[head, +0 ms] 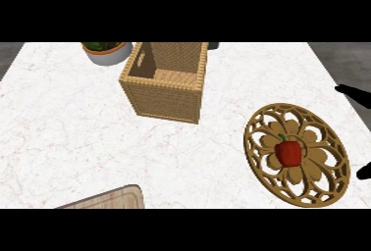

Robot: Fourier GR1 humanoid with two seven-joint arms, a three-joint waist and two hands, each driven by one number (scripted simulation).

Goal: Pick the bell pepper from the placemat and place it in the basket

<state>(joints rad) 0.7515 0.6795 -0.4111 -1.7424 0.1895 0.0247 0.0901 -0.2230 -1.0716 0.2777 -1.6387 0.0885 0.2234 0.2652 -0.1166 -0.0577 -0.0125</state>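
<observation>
The red bell pepper (288, 152) lies at the centre of the round openwork wooden placemat (296, 155), untouched, so the task stands at its first step: the reach. Only dark tips of the right hand (355, 93) show at the view's right edge, above and to the right of the placemat; whether its fingers are wide or narrow cannot be told. Another dark sliver sits lower on that edge. The left hand is out of view. From those fingers the pepper lies down and to the left, near; the wicker basket (165, 100) stands farther left and well apart on the marble tabletop (72, 132). Next, I judge, the fingers must come over the pepper and close round it.
</observation>
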